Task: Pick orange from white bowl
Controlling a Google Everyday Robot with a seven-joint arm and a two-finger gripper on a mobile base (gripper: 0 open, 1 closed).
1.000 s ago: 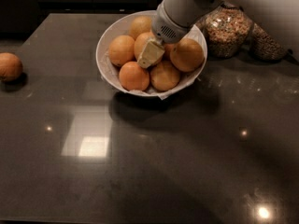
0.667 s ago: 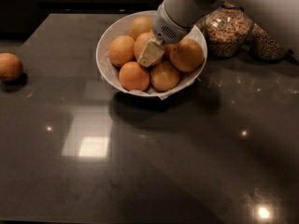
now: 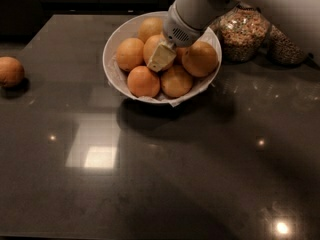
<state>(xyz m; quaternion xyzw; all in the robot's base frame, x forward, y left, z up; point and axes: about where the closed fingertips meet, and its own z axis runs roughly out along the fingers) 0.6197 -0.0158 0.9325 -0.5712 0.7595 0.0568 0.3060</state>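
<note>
The white bowl [image 3: 114, 70] stands at the back middle of the dark countertop and holds several oranges. My gripper [image 3: 161, 58] reaches down into the bowl from the upper right. Its tip rests against the middle orange [image 3: 152, 45], between the left orange [image 3: 130, 54] and the right orange [image 3: 200, 59]. Two more oranges [image 3: 143, 81] [image 3: 176, 81] lie at the bowl's front and one [image 3: 150, 27] at the back. The arm hides part of the bowl's back right side.
A loose orange [image 3: 10, 71] lies on the counter at the far left. Two clear glass jars of grains [image 3: 243, 31] [image 3: 285, 46] stand right of the bowl, behind the arm. The dark, glossy countertop [image 3: 165, 174] extends toward the front.
</note>
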